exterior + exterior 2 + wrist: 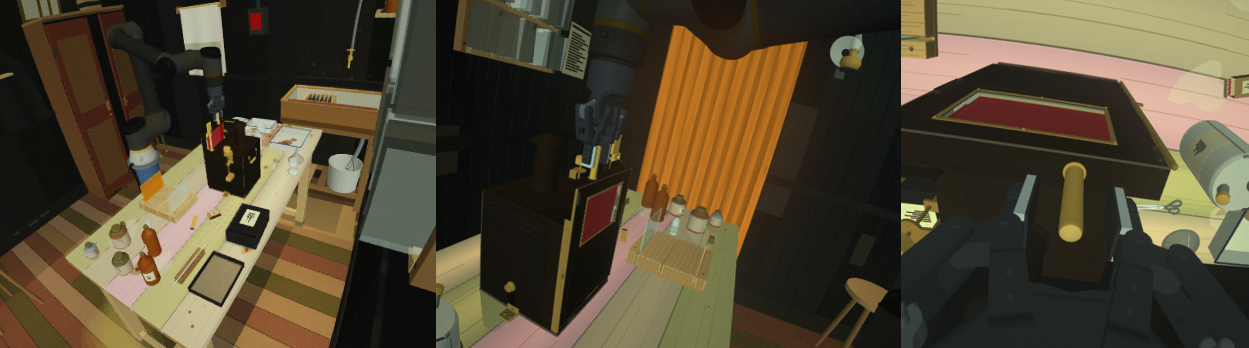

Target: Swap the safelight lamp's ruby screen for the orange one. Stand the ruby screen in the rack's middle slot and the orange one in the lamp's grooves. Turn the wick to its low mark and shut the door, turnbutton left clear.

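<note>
The ruby screen (600, 212) sits in the front grooves of the black safelight lamp (232, 159) at the middle of the bench, and its brass lift peg (1072, 202) stands up from the lamp's top edge. My gripper (1072, 205) hangs straight above the lamp with its fingers open on either side of that peg, holding nothing. The wooden rack (167, 201) lies left of the lamp. It holds the orange screen (151, 185) at its far end and a clear pane (650, 232) nearer the lamp. The lamp's chimney (545, 159) rises to the right of the gripper.
An orange curtain (715, 139) hangs behind the bench's end in the second side camera. Several jars and brown bottles (134, 249) crowd the near end of the bench. A black box (248, 224) and a framed tray (216, 277) lie in front of the lamp, dishes (290, 137) behind it.
</note>
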`<state>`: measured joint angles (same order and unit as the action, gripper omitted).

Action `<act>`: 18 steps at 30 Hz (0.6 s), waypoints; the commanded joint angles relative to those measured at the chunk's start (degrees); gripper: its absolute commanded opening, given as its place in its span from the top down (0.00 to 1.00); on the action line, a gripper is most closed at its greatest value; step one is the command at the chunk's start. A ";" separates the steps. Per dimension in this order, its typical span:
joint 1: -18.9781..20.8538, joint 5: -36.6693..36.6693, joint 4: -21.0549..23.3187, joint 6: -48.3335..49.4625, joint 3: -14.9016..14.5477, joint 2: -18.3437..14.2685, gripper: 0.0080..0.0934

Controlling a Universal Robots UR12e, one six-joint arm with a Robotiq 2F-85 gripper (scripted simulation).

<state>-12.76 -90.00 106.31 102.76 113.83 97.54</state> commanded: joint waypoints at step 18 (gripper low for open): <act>0.00 0.00 0.02 0.00 -0.05 0.02 0.85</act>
<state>-12.76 -90.00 106.31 102.76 113.84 97.54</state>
